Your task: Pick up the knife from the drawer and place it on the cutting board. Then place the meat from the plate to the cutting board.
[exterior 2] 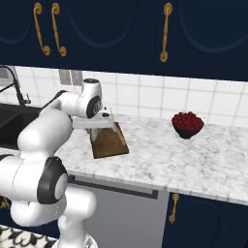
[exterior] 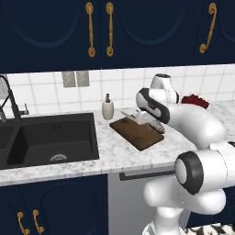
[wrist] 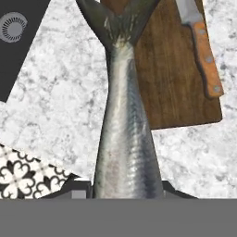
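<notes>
Over the cutting board (wrist: 176, 78), the gripper (wrist: 127, 192) pinches the meat (wrist: 125, 139) — the silver fish hangs from the fingers with its tail pointing toward the board's far end. The knife (wrist: 203, 51) already lies on the board along one edge, its handle toward the corner. In the left base view the hand sits low above the board, beside the soap dispenser (exterior: 108, 108). To finish well, the arm should carry the fish further over the bare wood, clear of the knife, and lower it until it rests flat before letting go — part of it seems to hang over the marble counter (wrist: 55, 92).
</notes>
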